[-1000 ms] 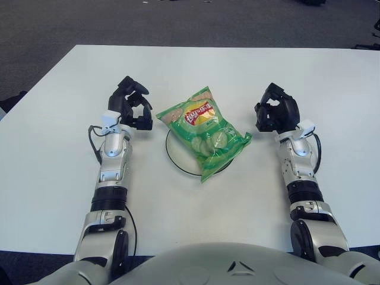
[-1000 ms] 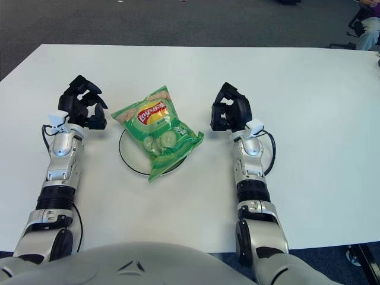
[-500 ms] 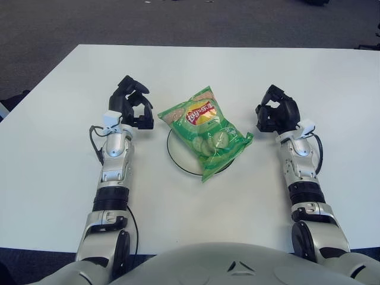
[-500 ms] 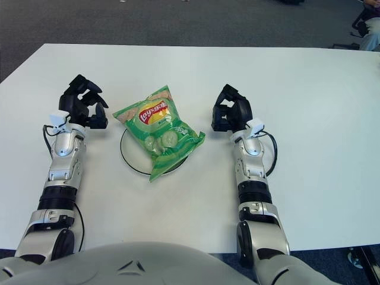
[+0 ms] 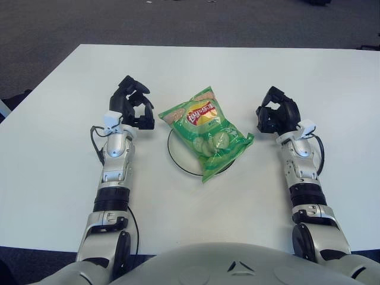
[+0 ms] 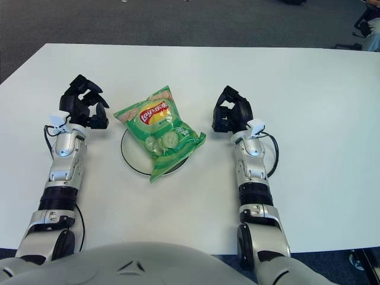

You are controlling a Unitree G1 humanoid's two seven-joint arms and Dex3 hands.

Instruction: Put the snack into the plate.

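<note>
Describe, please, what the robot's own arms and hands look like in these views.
Both forearms are silver-grey metal segments with black ring joints. The left hand and right hand are black, three-fingered, each with a small white block at the wrist. A thin black cable loops beside each forearm. No markings are readable.

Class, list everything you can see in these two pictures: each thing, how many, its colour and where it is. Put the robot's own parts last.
Snack bag: one, green with a red and yellow logo, lying across the plate, overhanging its rim.
Plate: one, white with a dark rim, table centre, between the hands.
Table: one, white, over dark grey floor.
Left robot hand: one, black, left of the bag, fingers curled, holding nothing.
Right robot hand: one, black, right of the bag, fingers curled, holding nothing.
</note>
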